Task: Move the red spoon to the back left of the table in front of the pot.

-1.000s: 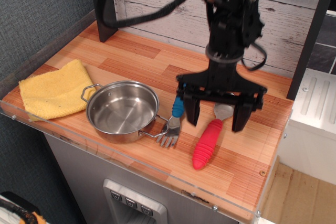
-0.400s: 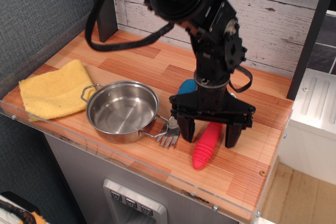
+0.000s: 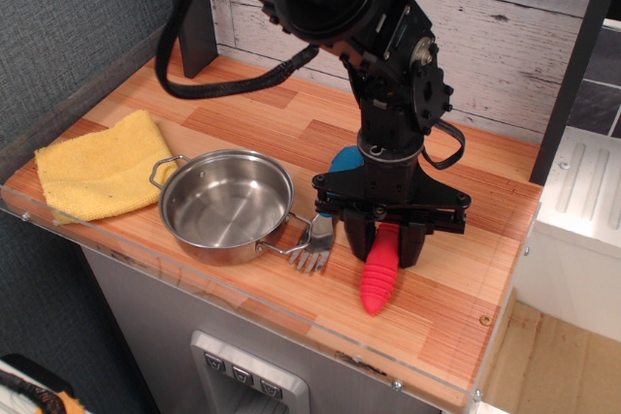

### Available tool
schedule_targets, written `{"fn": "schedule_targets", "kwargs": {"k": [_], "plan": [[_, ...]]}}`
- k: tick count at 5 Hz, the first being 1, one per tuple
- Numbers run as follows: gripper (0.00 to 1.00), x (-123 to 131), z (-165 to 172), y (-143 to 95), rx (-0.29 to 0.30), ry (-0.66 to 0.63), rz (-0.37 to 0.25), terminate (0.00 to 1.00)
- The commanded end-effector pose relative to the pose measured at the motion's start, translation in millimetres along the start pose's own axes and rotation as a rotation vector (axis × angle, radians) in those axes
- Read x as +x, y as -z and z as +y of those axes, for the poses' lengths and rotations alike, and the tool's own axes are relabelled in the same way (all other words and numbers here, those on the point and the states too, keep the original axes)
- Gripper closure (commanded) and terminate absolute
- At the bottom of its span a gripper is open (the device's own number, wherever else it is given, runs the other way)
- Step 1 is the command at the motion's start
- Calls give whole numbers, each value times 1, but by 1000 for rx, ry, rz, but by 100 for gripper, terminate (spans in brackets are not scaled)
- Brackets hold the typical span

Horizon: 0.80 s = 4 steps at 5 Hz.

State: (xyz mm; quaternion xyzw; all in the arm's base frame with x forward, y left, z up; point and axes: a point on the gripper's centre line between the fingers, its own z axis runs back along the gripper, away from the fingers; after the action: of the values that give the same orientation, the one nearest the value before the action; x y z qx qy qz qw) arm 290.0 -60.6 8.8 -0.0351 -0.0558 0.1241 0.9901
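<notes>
Bench: light reddish-brown wood planks, clear plastic strip along the front edge, whitewashed board wall behind. Black robot arm comes down from top centre, bulky jointed housings with a thick black cable looping off to the left. It hides the bench area right behind the cutlery.

Pot: shallow, round, shiny stainless steel, two small loop handles, sits front left of centre. Yellow cloth: soft terry weave, rumpled square, at the left edge just beside the pot's left handle.

Claw: black, wide crossbar with two fingers pointing down, closed in on the upper part of the red spoon's handle, one finger on each side and pressed against it.

Red spoon: thick ribbed red plastic handle, lower end pointing toward the front edge, right of centre on the bench; its metal bowl is hidden behind the claw. Cannot tell if the handle tip is touching the bench.

Fork: metal tines by the pot's right handle, near or touching it, blue handle running back under the arm, just left of the claw's left finger. Tight spacing between fork and spoon.
</notes>
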Motion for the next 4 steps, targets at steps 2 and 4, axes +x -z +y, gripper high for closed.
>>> {"fn": "schedule_targets", "kwargs": {"k": [2, 4], "plan": [[100, 40, 8, -71, -115, -221, -126, 0], [100, 89, 61, -79, 7, -709, -151, 0]]}}
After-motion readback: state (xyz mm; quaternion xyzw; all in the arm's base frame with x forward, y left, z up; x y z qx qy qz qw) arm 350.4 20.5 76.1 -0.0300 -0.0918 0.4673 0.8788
